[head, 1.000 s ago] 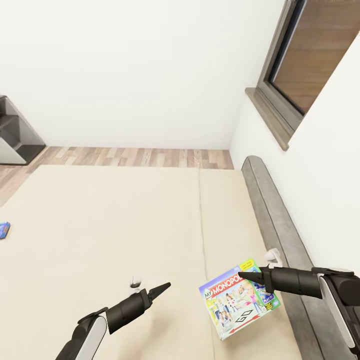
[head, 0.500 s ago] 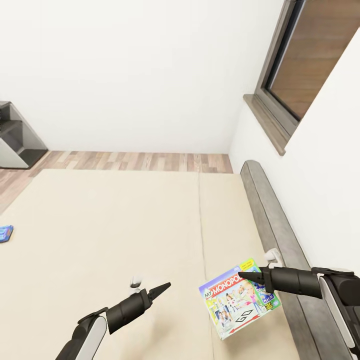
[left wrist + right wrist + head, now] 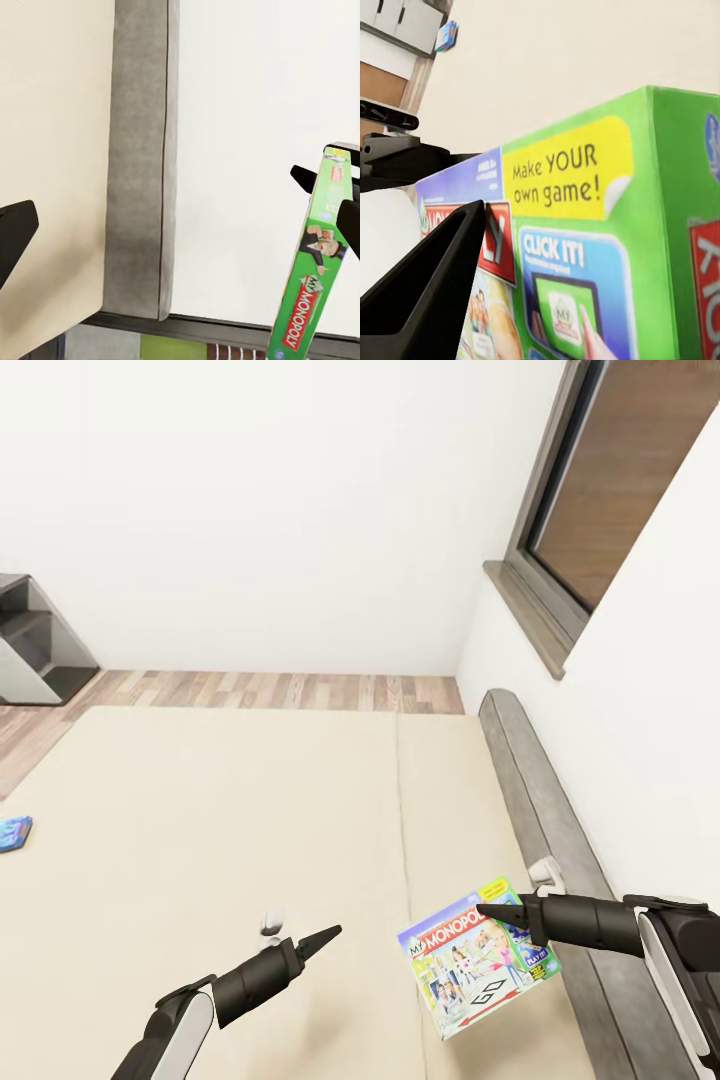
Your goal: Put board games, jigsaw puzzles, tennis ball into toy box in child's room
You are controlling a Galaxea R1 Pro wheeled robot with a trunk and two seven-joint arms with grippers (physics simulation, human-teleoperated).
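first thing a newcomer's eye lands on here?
The bright Monopoly box, gripped at its edge by the right pincer and held tilted above the cream bed near the grey headboard. Next, the left pincer, hanging over the bed with nothing in it. Then a small blue game box lying at the bed's far left edge.

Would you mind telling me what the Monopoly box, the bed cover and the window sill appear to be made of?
Monopoly box: printed cardboard, seemingly smooth; crisp folded edges and bright graphics suggest it. Bed cover: matte cream fabric, probably, with one seam line and no sheen. Window sill: brown wood or wood-look laminate, with faint grain streaks; these renders leave that open.
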